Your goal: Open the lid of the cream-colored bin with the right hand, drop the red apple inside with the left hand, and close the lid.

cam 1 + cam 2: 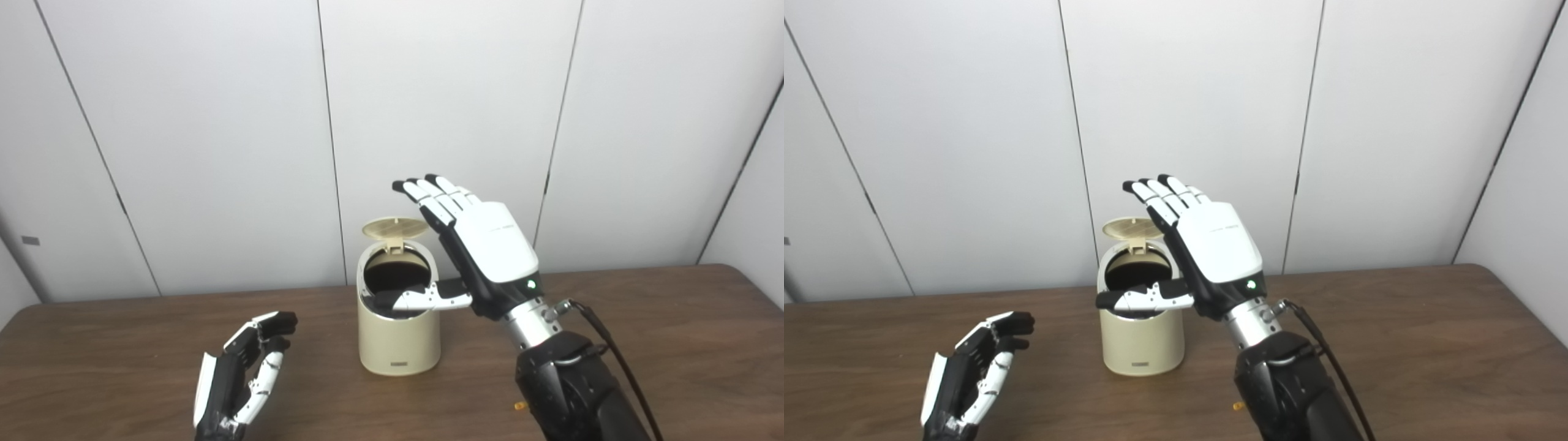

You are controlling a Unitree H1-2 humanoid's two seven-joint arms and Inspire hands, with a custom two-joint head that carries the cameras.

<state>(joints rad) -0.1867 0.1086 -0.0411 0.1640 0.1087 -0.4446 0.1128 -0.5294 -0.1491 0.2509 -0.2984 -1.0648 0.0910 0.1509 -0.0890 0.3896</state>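
Left robot hand point(245, 373) empty; bin point(398, 337) lid point(395, 228) up.

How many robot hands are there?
2. The left hand is low over the table's left side, empty. The right hand is raised beside the open bin, thumb across its mouth.

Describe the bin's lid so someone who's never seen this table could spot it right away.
Start at the brown wooden table; near its middle stands a small cream-colored bin, the only container there. The lid is the round, ribbed cream disc tipped up on a hinge at the bin's back rim, above the dark opening. It sits just left of the raised right hand.
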